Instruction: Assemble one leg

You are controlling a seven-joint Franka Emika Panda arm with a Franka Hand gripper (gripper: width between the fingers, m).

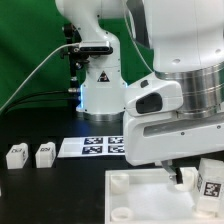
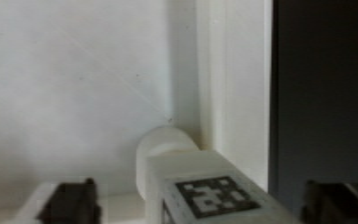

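Note:
A leg [image 2: 208, 188], a chunky white block with a square tag on its face, sits on the large white panel [image 2: 78, 90] close to the panel's edge. My gripper [image 2: 206, 205] is open, with one dark finger on each side of this leg and a clear gap on both sides. In the exterior view the same leg [image 1: 211, 181] shows at the right on the panel [image 1: 135, 190], just under my hand, with one finger [image 1: 179, 172] beside it. Two more legs [image 1: 15, 153] [image 1: 44, 153] stand on the black table at the left.
The marker board [image 1: 100, 147] lies on the table behind the panel. The robot base [image 1: 98, 90] with cables stands at the back. The panel has a round corner socket [image 1: 119, 183]. Black table [image 2: 327, 90] runs beside the panel's edge.

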